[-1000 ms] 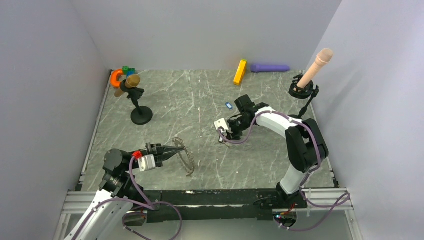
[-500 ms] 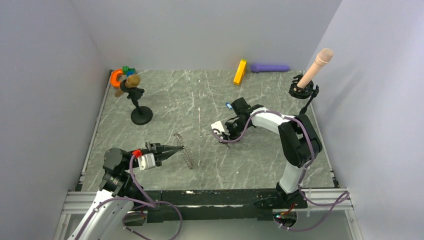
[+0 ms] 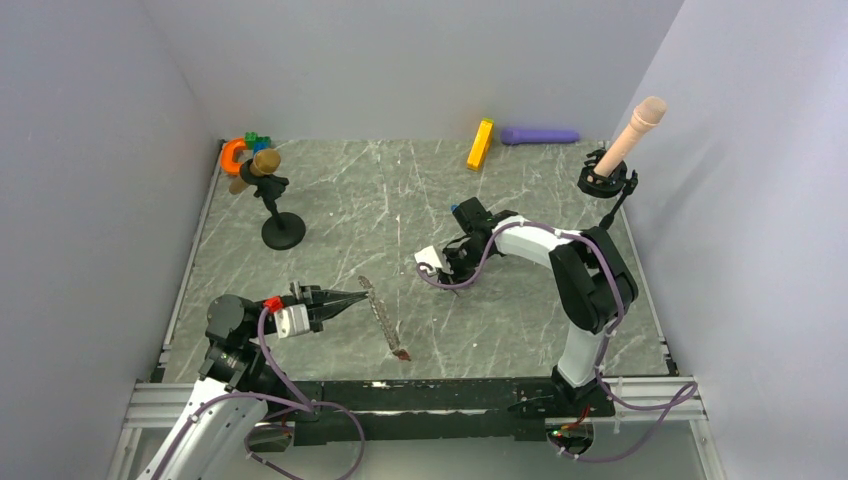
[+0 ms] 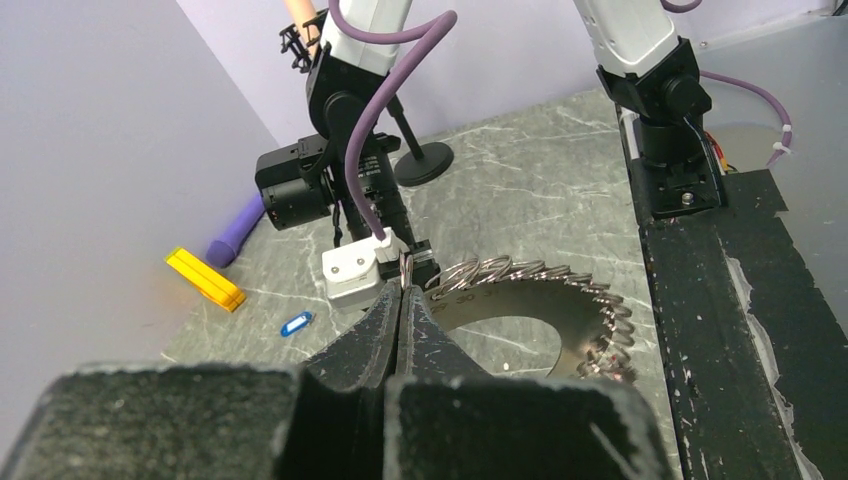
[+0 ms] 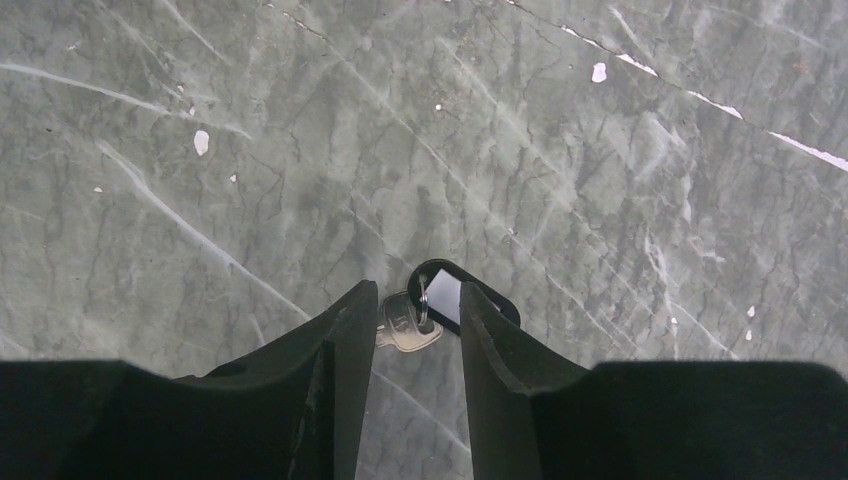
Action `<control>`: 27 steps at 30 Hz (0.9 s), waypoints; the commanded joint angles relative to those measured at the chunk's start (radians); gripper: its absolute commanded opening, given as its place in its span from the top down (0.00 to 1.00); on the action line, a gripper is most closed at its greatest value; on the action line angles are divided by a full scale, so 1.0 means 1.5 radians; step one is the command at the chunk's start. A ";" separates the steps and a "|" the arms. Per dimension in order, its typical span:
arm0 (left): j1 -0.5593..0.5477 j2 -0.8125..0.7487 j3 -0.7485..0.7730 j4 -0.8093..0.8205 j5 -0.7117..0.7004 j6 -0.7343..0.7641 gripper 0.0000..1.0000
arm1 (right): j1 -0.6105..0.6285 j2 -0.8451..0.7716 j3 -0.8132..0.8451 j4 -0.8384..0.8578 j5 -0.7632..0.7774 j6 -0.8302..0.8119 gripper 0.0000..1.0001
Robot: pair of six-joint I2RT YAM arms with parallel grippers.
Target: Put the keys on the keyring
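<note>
My left gripper (image 3: 360, 294) (image 4: 403, 290) is shut on the rim of the keyring (image 3: 381, 316) (image 4: 540, 300). The keyring is a flat metal loop edged with coiled wire, and it hangs edge-on toward the near table edge. A small reddish piece (image 3: 402, 353) shows at its lower end. My right gripper (image 3: 445, 276) (image 5: 416, 292) points down at the table with its jaws open. Its jaws straddle a silver key (image 5: 452, 297) with a black-rimmed tag. A blue key (image 4: 295, 324) (image 3: 456, 208) lies behind the right wrist.
A yellow block (image 3: 480, 144) and a purple cylinder (image 3: 540, 135) lie at the back wall. An orange horseshoe piece (image 3: 233, 155) and a black stand (image 3: 281, 230) are back left. A pink rod on a stand (image 3: 625, 140) is back right. Walls close in three sides.
The keyring has swung from a visible loop to edge-on, reaching farther toward the near edge. The right gripper has come down and its jaws have narrowed around the key with the black-rimmed tag.
</note>
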 commanded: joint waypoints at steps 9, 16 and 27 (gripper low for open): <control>0.008 0.002 0.027 0.047 0.018 -0.007 1.00 | 0.001 0.012 0.025 -0.010 0.014 0.003 0.64; 0.011 0.003 0.026 0.053 0.021 -0.011 1.00 | 0.001 0.014 0.027 -0.012 0.019 0.004 0.68; 0.018 0.007 0.023 0.070 0.030 -0.023 1.00 | 0.001 0.020 0.032 -0.017 0.024 0.008 0.72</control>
